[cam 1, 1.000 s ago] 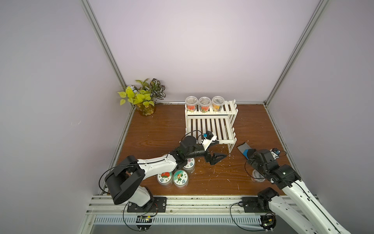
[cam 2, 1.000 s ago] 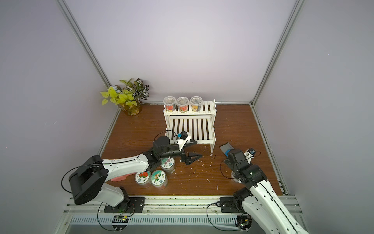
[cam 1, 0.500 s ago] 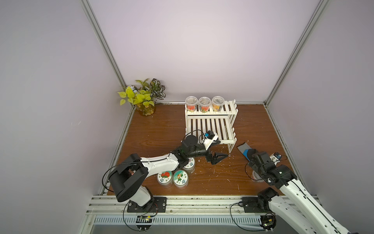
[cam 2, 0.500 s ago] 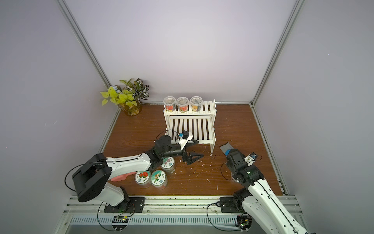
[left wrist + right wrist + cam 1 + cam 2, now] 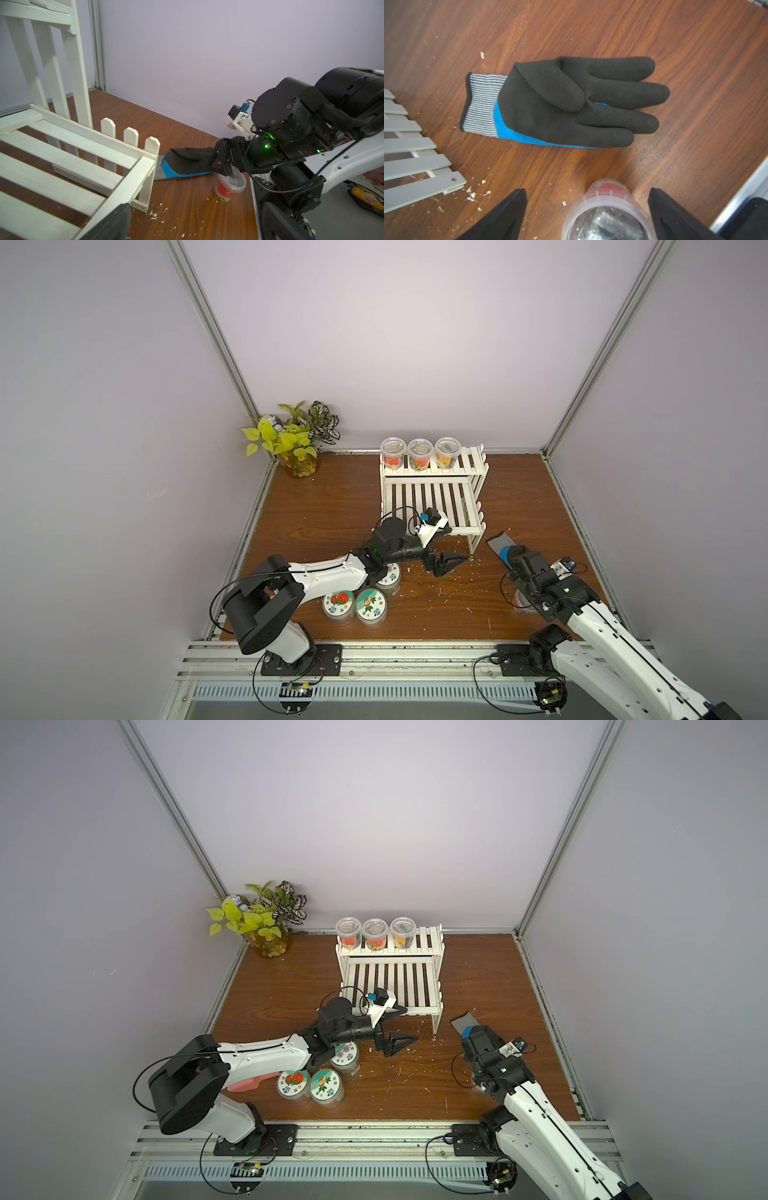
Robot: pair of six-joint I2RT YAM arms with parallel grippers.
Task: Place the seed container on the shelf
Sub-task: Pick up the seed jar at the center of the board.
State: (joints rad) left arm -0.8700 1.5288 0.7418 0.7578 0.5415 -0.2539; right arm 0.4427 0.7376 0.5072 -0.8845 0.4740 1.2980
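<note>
Seed container (image 5: pixel 608 209) stands inside spread right gripper (image 5: pixel 586 191)

Glove (image 5: pixel 498 546) btw container (image 5: pixel 227 189) & shelf (image 5: pixel 428 475)

Plain lilac walls (image 5: pixel 395 344) enclosed a brown wood-grain counter (image 5: pixel 316 506) on three sides, with silver corner posts (image 5: pixel 216 335) and soft, even light.

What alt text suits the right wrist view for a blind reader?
The open right hand straddles a clear plastic seed container with a red band, not touching it. Beyond lies a black and blue work glove with a grey cuff on the brown wooden table, near a white slatted shelf.
</note>
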